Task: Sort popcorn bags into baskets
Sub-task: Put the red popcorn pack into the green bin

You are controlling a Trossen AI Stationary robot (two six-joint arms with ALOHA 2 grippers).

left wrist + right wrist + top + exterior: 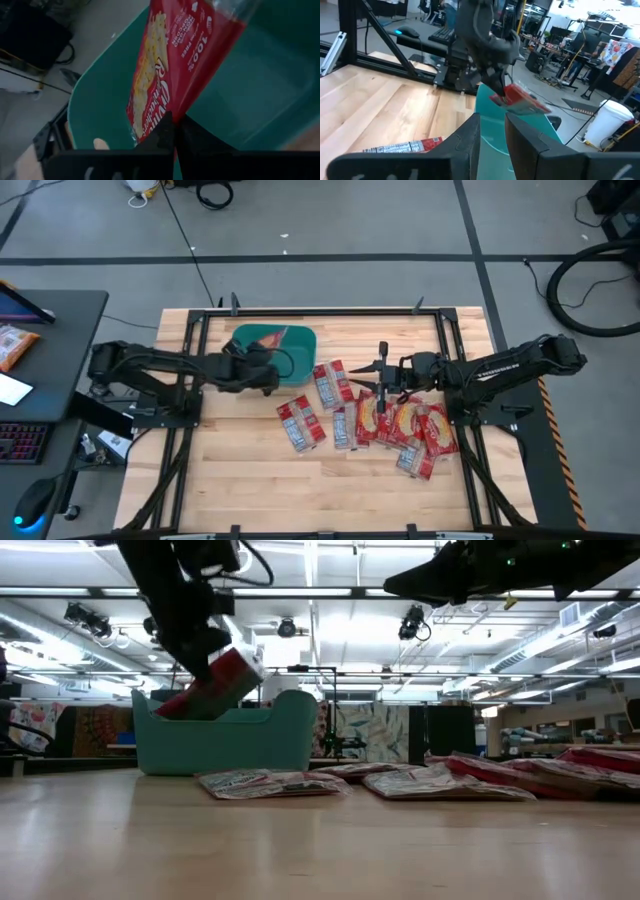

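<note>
The teal basket [300, 350] [230, 740] stands on the far-left part of the wooden table. My left gripper [265, 358] [215, 645] [175, 131] hangs over it, shut on one red popcorn bag [215, 680] [175, 65] [520, 99]. Several more red popcorn bags [380, 420] [270, 782] lie flat on the table right of the basket, some overlapping. My right gripper [378, 377] [492, 137] hovers open above the far side of that pile, touching nothing. My left gripper pinches the popcorn bag between its two fingers at one end edge [167, 117], coming from above and slanting down into the basket. The bag is lifted clear of the table, tilted, and its lower end [175, 705] dips behind the basket's wall.
Black frame rails [195, 350] run around the table's edges. A desk [60, 310] at the left holds an orange packet [15, 345] and a keyboard. Bare wood [250, 470] lies near the front-left. One bag [402, 146] lies well below my right gripper.
</note>
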